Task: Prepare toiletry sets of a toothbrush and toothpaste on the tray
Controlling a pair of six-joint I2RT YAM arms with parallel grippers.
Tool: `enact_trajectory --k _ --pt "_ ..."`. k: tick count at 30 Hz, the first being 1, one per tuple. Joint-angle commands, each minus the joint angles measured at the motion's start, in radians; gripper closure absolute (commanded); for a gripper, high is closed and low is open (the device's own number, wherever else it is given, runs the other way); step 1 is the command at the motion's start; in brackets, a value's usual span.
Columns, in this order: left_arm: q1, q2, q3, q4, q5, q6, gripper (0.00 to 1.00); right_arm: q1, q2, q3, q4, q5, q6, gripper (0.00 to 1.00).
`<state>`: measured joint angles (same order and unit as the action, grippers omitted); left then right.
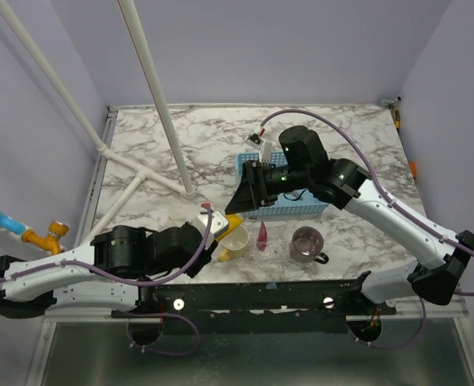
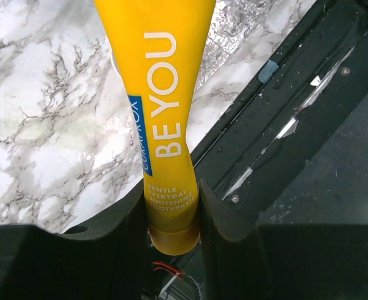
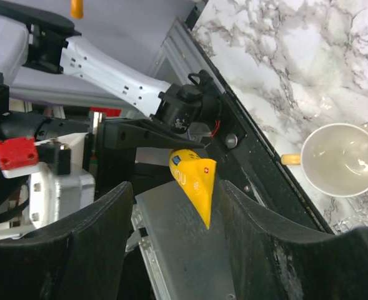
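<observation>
Top external: one yellow tube (image 1: 232,222), one pink tube (image 1: 262,236).

yellow tube (image 2: 165,119) running off the left wrist view's top edge, right gripper (image 1: 243,203) covering much of the blue tray (image 1: 301,211)

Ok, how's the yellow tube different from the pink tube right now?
The yellow tube is clamped in the left gripper, off the table; the pink tube rests free on the table. The yellow tube carries big white lettering; the pink tube's print is unreadable. Both are small tubes, neither on the tray.
</observation>
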<state>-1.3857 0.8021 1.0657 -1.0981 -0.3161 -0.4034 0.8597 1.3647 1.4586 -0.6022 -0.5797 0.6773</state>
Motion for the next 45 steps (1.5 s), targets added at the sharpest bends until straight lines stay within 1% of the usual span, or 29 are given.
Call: enact_trajectory --k 1,7,11,15,30,38,42,45 --pt "-0.042 -0.007 0.050 -0.011 -0.105 -0.006 1.00 -0.005 0.023 -0.020 -0.050 -0.099 -0.017 0.39" --pt "-0.081 -0.007 0.057 -0.017 -0.134 -0.011 1.00 -0.005 0.024 -0.058 -0.059 -0.121 -0.027 0.41" --pt "-0.088 -0.002 0.055 -0.016 -0.152 -0.011 1.00 -0.005 0.017 -0.101 0.001 -0.182 0.004 0.44" --pt "-0.093 -0.010 0.051 -0.004 -0.168 -0.006 1.00 -0.005 0.008 -0.128 0.032 -0.197 0.025 0.46" --pt "-0.103 -0.008 0.042 0.013 -0.158 -0.007 1.00 -0.005 0.048 -0.093 0.101 -0.223 0.069 0.50" --pt "-0.106 -0.009 0.031 0.032 -0.150 -0.006 1.00 -0.005 0.057 -0.111 0.143 -0.235 0.087 0.55" --pt "-0.106 -0.009 0.028 0.035 -0.154 -0.005 1.00 -0.005 0.054 -0.128 0.163 -0.244 0.099 0.61" --pt "-0.106 -0.012 0.027 0.035 -0.160 -0.005 1.00 -0.005 0.049 -0.136 0.166 -0.246 0.102 0.61"
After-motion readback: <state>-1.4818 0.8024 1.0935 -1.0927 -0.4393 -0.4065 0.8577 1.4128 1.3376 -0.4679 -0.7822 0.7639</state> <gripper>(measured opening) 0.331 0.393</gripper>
